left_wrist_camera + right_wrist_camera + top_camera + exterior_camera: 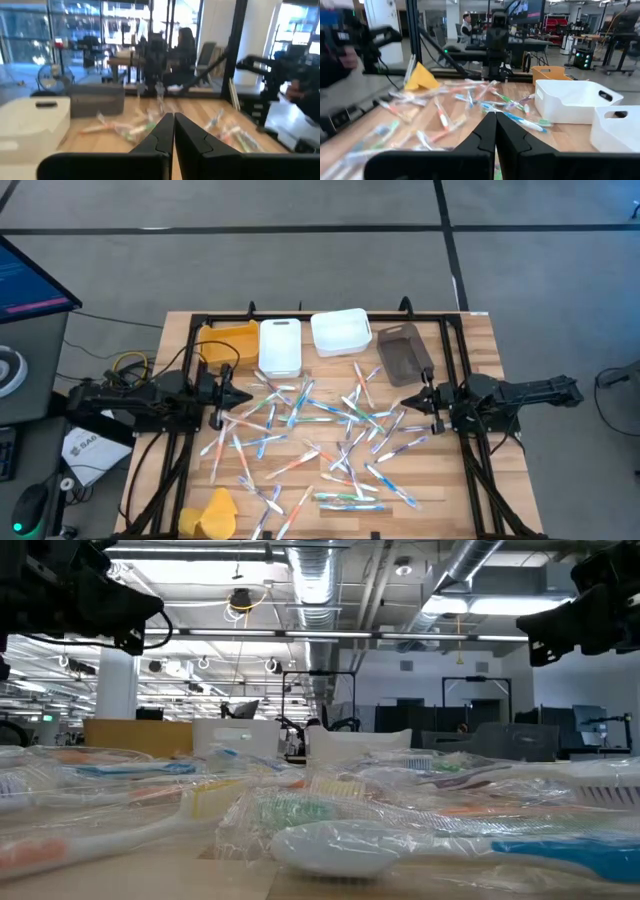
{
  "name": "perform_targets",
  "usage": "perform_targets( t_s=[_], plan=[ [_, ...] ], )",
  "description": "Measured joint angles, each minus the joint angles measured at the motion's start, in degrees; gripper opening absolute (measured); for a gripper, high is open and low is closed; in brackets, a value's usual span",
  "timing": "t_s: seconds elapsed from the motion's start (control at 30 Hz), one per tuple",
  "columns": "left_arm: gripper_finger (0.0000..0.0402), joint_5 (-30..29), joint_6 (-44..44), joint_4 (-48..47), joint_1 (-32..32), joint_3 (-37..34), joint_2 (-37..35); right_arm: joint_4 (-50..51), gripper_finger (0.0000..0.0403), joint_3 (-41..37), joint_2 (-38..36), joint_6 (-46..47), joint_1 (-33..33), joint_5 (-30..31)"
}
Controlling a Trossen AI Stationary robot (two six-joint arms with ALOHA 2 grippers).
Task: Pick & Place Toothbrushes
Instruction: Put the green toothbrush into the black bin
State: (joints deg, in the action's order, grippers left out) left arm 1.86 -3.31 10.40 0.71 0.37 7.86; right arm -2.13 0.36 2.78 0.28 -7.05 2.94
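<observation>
Toothbrushes (320, 430): strewn loose across the middle of the wooden surface (480, 350), many crossing or overlapping; likely dumped there as the pile to sort from, none yet in a bin.
Bins: orange bin (228, 342), white bin (280, 345), second white bin (341, 332) and brown bin (404, 353) lined along the far edge, just beyond the pile; probably the drop-off places.
Left end effector (243, 396): clenched, nothing between the fingers, poised at the left fringe of the pile, tips pointing inward.
Right end effector (408, 400): clenched and empty too, poised at the right fringe, facing the left one.
Yellow lump (213, 513): near corner, apart from the pile.
Hard to make out: which bins hold anything; bristle heads and wrappers blurred in the low view; both arms cut off at its top edge; a person in the room behind, only dimly visible.
</observation>
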Motion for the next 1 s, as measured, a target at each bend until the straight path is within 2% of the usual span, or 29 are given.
perform_targets(
  t_s=[0.17,0.27,0.43,0.63,0.73,0.83,1.0],
  plan=[
    [0.0011,-2.98,-0.41,1.75,0.00,-0.01,4.81,-0.04,0.0000,-0.02,0.00,1.76,-0.02,0.00],
    [0.0031,-4.47,-0.46,3.75,0.00,-0.01,7.03,-0.06,0.0000,-0.02,0.00,3.84,-0.02,-0.02],
    [0.0098,-4.56,-0.82,9.25,0.00,-0.01,9.76,-0.05,0.0000,0.00,0.00,10.52,-0.01,0.00],
    [0.0191,-4.65,-2.12,15.57,0.00,-0.01,11.90,-0.28,0.0004,1.32,0.05,6.99,0.29,0.07],
    [0.0227,-5.76,-1.86,18.21,0.00,-0.01,13.03,-0.52,0.0027,2.58,0.00,6.78,-0.07,0.16],
    [0.0255,-7.95,-1.62,20.19,0.00,-0.01,14.31,-0.22,0.0067,3.69,0.67,6.61,-0.03,1.25],
    [0.0277,-8.98,-1.66,24.03,0.00,-0.01,16.21,1.03,0.0145,6.67,4.26,1.43,-0.04,2.09]
  ],
)
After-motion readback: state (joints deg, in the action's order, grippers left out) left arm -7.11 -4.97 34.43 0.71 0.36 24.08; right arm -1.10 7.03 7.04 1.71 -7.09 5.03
